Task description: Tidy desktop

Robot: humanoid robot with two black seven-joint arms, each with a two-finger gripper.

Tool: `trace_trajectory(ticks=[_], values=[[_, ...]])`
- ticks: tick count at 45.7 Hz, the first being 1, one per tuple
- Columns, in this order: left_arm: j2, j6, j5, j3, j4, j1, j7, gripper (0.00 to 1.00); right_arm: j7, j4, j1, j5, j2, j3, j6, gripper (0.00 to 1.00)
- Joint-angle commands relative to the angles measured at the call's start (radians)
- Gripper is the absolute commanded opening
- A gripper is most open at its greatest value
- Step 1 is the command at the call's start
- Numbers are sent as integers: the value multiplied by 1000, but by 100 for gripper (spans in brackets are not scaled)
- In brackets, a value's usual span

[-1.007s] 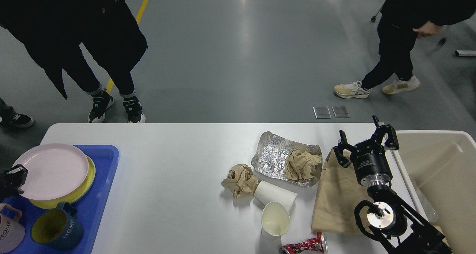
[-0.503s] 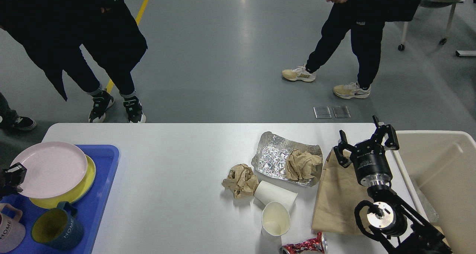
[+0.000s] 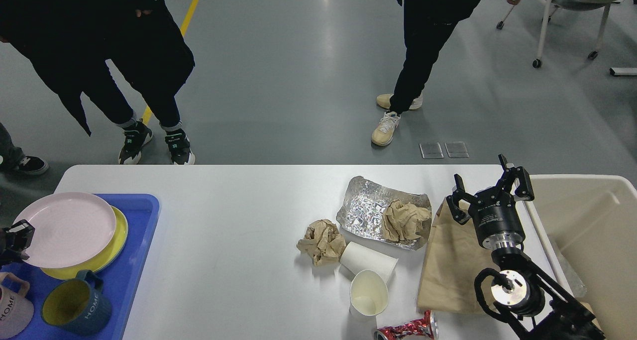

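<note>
Head view: desktop (image 3: pixel 239 260) spread across lower frame, partly cleared; right gripper (image 3: pixel 490 190) poised over brown paper bag (image 3: pixel 450 265), jaws wide apart, nothing held; left gripper (image 3: pixel 12 238) at pink plate (image 3: pixel 64 229), opening not discernible; next likely: descend, pinch litter, carry to cream bin (image 3: pixel 592 240); counted: two paper wads, two cups, one foil sheet, one can.

The right arm rose from the lower right edge, its gripper (image 3: pixel 490 186) upturned with jaws spread wide and empty. The left gripper (image 3: pixel 12 238) barely showed at the left edge, its state unclear.
</note>
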State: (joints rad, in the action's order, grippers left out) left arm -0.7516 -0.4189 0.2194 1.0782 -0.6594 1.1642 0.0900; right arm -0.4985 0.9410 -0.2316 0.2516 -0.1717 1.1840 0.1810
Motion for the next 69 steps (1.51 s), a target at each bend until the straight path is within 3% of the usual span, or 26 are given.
trace_trajectory(ticks=[1, 63, 66, 68, 69], values=[[-6, 2, 0, 0, 1, 2, 1, 96, 0, -1, 0, 0, 0, 0, 0, 100], [1, 34, -2, 0, -3, -5, -12, 96, 0, -1, 0, 0, 1, 0, 0, 100], [3, 34, -2, -6, -5, -8, -3, 83, 0, -1, 0, 0, 1, 0, 0, 100], [2, 25, -2, -6, -11, -6, -1, 59, 0, -1, 0, 0, 0, 0, 0, 100], [1, 12, 0, -4, -20, -6, -1, 39, 0, -1, 0, 0, 0, 0, 0, 100]])
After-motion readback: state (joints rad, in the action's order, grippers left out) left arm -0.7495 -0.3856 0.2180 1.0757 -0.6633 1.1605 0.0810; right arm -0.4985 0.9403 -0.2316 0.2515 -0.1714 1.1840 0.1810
